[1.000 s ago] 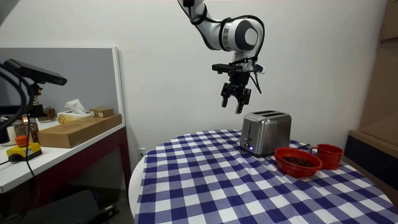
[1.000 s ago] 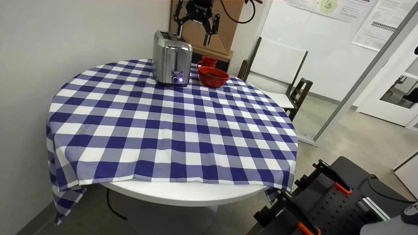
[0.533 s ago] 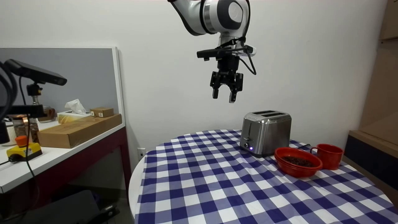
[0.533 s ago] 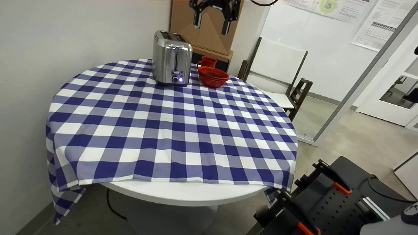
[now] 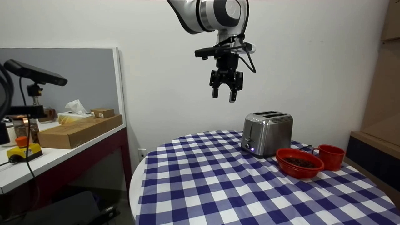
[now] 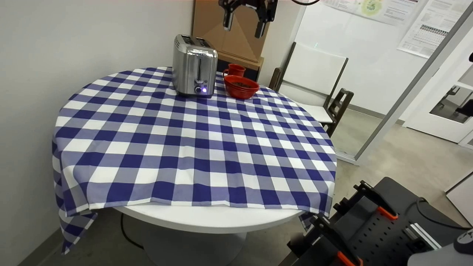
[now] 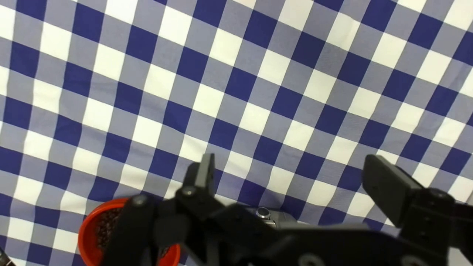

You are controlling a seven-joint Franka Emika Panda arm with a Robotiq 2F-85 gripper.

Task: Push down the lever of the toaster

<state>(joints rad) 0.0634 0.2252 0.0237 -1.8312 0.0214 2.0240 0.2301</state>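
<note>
The silver toaster (image 5: pixel 272 137) stands upright on the checked tablecloth; it also shows in an exterior view (image 6: pixel 194 66). Its lever (image 6: pixel 198 82) is small and appears low in the front slot, just above the knob (image 6: pixel 198 89). A light beside the knob glows purple. My gripper (image 5: pixel 224 95) is open and empty, pointing down, above and in front of the toaster and apart from it; it also shows in an exterior view (image 6: pixel 243 28). In the wrist view the fingers (image 7: pixel 290 164) are wide apart. There the toaster's knob (image 7: pixel 263 212) shows and the lever is mostly hidden.
A red bowl (image 5: pixel 300 172) with dark contents stands beside the toaster, with a red mug (image 5: pixel 332 157) behind it. A white wall is behind the table (image 6: pixel 207 218). A side desk with a cardboard box (image 5: pixel 79 131) stands at the left in an exterior view.
My gripper has moved up and away from the toaster, leftward in an exterior view, slowing in the last half second. It stays open. The toaster, bowl and mug have not moved.
</note>
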